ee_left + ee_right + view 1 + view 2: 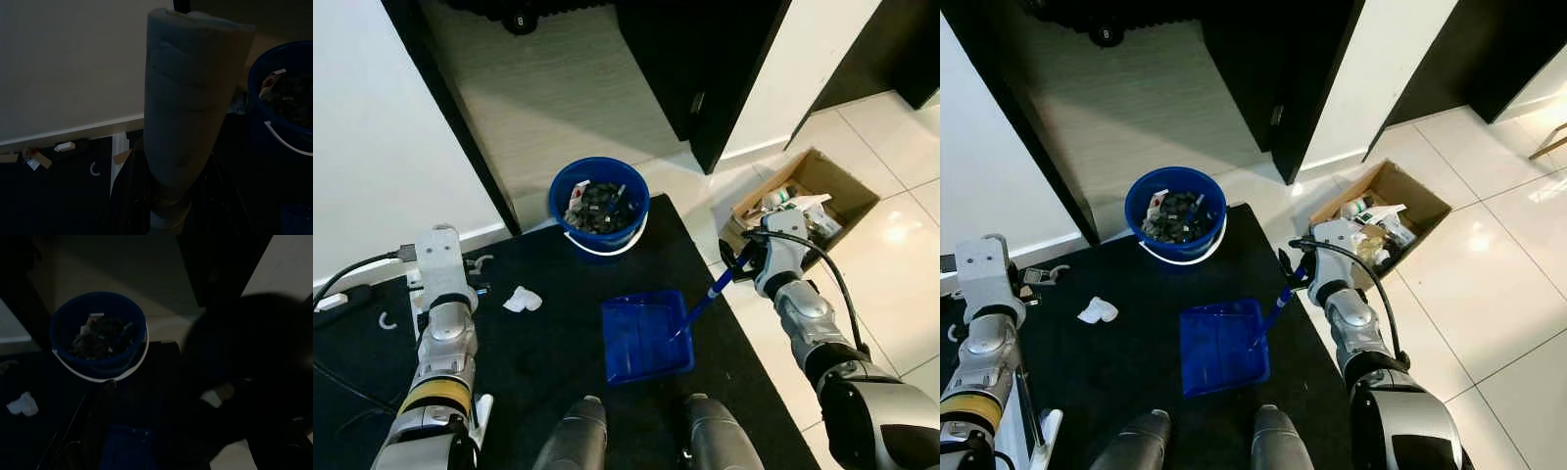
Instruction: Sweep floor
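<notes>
A blue dustpan (644, 338) lies flat on the black mat (538, 362), its long blue handle (705, 296) slanting up to my right. My right gripper (744, 258) is shut on the top of that handle at the mat's right edge. A crumpled white paper scrap (522, 300) lies on the mat left of the pan. Behind the pan stands a blue bucket (599, 203) full of rubbish. My left gripper (460, 279) is at the mat's left, near the wall. In the left wrist view a grey padded handle (188, 112) stands upright between its dark fingers.
An open cardboard box (813, 196) of bottles sits on the pale tiles right of the mat. A dark door and doorway (705, 69) are behind the bucket. Cables and small white bits (386, 318) lie along the skirting at left. My own feet (636, 436) stand at the mat's near edge.
</notes>
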`<state>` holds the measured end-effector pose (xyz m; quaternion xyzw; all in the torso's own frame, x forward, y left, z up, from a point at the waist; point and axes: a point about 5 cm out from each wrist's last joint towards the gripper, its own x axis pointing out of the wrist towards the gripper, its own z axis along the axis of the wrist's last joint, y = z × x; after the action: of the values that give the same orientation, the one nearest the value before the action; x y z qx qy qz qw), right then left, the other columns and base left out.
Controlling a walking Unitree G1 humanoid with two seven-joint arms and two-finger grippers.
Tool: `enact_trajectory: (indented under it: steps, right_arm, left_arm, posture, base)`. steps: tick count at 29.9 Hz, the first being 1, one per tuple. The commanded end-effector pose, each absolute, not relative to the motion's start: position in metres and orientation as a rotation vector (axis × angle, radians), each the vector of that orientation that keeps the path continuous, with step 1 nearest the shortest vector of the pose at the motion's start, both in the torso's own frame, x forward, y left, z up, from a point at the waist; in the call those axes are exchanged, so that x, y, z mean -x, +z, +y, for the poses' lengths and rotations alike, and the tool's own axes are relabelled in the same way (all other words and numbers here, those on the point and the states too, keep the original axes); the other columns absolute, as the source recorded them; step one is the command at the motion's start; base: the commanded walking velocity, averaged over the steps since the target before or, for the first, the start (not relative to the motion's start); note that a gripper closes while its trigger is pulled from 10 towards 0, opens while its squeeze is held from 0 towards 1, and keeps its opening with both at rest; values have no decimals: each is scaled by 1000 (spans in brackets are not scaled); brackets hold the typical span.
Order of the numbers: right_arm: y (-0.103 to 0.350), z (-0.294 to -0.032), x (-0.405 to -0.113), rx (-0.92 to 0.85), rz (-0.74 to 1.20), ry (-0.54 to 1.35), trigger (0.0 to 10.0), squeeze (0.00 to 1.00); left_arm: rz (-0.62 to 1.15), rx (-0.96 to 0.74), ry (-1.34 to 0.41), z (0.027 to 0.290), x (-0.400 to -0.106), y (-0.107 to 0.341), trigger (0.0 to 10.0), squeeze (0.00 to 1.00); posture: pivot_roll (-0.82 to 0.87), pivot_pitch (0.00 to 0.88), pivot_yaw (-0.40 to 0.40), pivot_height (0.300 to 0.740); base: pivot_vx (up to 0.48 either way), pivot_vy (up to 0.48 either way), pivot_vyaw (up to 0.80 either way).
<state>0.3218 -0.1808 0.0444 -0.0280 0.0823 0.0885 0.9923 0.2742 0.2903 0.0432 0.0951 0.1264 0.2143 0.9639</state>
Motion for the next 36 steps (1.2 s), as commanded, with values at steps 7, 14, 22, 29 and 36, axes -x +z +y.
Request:
enact_trajectory:
  steps: [7,14,22,29,36]
  right_arm:
    - [41,-177,-320,0,180,189,10000,0]
    - [39,-172,-319,14,188,221,10000,0]
    - [38,-171,-318,30,196,235,4706,0]
    - [35,-177,-317,38,227,194,0,0]
    - [33,-182,-315,66,237,172,0,0]
  left_arm:
    - [290,-216,421,293,-267,37,10000,0]
    - [287,-213,426,294,-267,37,10000,0]
    - [281,-212,426,294,-267,38,10000,0]
    - [273,-212,429,296,-270,42,10000,0]
    - [270,-200,434,292,-272,41,10000,0]
  posture:
    - [228,172,-95,740]
    - [233,162,-100,740]
    - [241,141,-107,740]
    - [247,130,-107,740]
    - [228,88,-109,740]
  base:
    - [0,0,0]
    - [0,0,0]
    - [0,0,0]
    - [0,0,0]
    - [0,0,0]
